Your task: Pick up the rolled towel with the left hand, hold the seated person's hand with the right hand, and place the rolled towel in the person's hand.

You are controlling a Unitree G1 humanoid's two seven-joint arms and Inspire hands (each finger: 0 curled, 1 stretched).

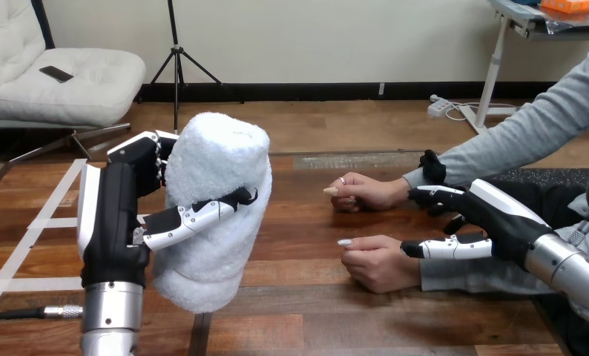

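1. The left robot hand (117, 222) is clamped on the rolled towel (221, 159). Its thumb crosses the front of the roll and its fingers wrap behind. The towel stands upright at the left, lifted clear of the counter (314, 311).
2. The right robot hand (492, 215) is at the right, between the person's two wrists. It is not closed on either wrist, only beside them.
3. Both of the person's hands rest on the counter as loose fists, the far hand (366, 193) and the near hand (380, 263). They are well apart from the towel.
4. Risk: neither palm is turned up or open, so a towel brought over now would probably have nowhere to sit and would roll off onto the counter.
5. Risk: the right robot hand has no firm hold, so the person's hand could shift as the towel arrives and the placement would miss.
6. Risk: the towel is soft and bulky and is held only around its middle. A quick swing to the right could let it sag, slip or start to unroll.
7. Risk: the two arms will work close together, so the towel could brush the right robot hand on the way in.
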